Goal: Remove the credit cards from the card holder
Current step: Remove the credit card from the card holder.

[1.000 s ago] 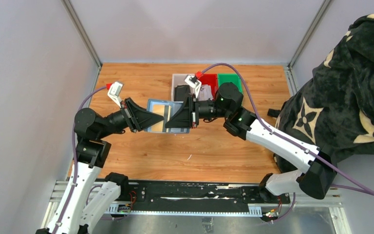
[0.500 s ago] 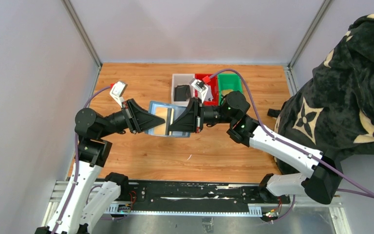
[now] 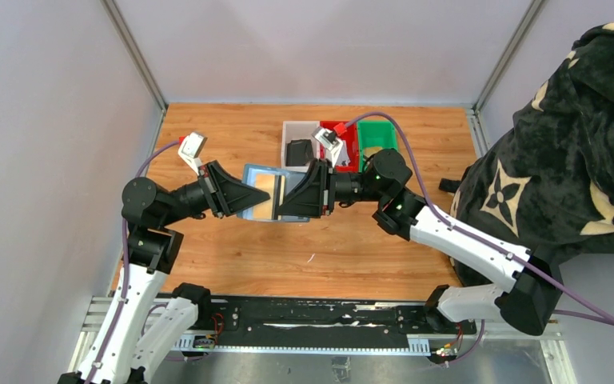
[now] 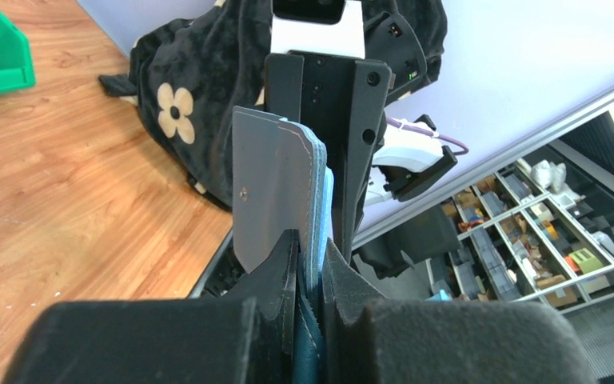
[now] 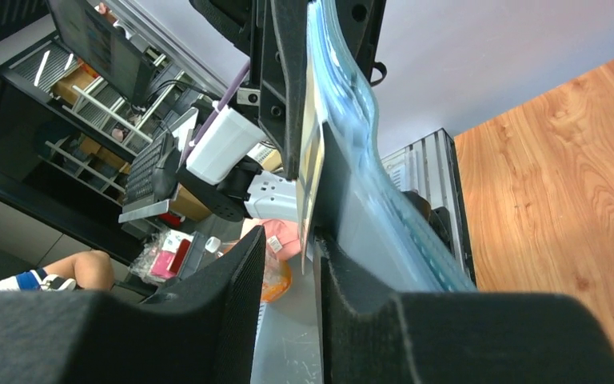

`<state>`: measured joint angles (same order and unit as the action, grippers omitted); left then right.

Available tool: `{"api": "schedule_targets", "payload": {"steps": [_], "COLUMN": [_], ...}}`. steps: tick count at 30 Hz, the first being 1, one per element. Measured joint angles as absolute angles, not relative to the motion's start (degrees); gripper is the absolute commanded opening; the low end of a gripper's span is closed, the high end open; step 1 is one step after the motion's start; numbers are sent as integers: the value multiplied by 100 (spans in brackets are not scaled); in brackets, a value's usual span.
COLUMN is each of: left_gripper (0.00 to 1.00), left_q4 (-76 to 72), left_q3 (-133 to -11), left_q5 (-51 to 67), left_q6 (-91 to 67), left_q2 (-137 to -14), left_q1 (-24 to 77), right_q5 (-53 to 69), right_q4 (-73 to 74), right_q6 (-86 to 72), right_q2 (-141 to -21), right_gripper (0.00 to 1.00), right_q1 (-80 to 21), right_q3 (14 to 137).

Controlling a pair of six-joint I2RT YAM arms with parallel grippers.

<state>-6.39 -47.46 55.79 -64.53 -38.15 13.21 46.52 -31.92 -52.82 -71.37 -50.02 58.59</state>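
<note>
Wooden desk (image 3: 232, 128) below us, and above its middle we see the card holder (image 3: 250, 171) hanging open in the air. The left gripper (image 4: 308, 252) pinches its left edge, while the right gripper (image 5: 290, 240) has fingers parted around a credit card (image 5: 310, 160) edge, not clamping.

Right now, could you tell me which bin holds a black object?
The white bin, leftmost in the row: the black object lies in it; the green bin shows only something tan.

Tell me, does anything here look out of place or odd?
Nothing is spilled or broken. One oddity: a heap of black flowered fabric intrudes on the table from the right, close to the right arm. The card holder hangs open in mid-air.
</note>
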Motion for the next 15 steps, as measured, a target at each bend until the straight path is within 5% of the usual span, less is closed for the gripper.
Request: {"api": "schedule_targets", "payload": {"steps": [8, 15], "left_gripper": [0, 0], "left_q4": [-694, -681], "left_q3": [-4759, -4786], "left_q5": [5566, 5575], "left_q6": [-6451, -6420], "left_q2": [-3802, -3800], "left_q1": [1319, 1326], "right_q5": [4668, 4569], "right_q4": [-3310, -3844], "right_q6": [-5474, -5774], "right_q2": [-7435, -7373], "right_gripper": [7, 0], "right_q1": [-5000, -4952], "right_q3": [6202, 5857]}}
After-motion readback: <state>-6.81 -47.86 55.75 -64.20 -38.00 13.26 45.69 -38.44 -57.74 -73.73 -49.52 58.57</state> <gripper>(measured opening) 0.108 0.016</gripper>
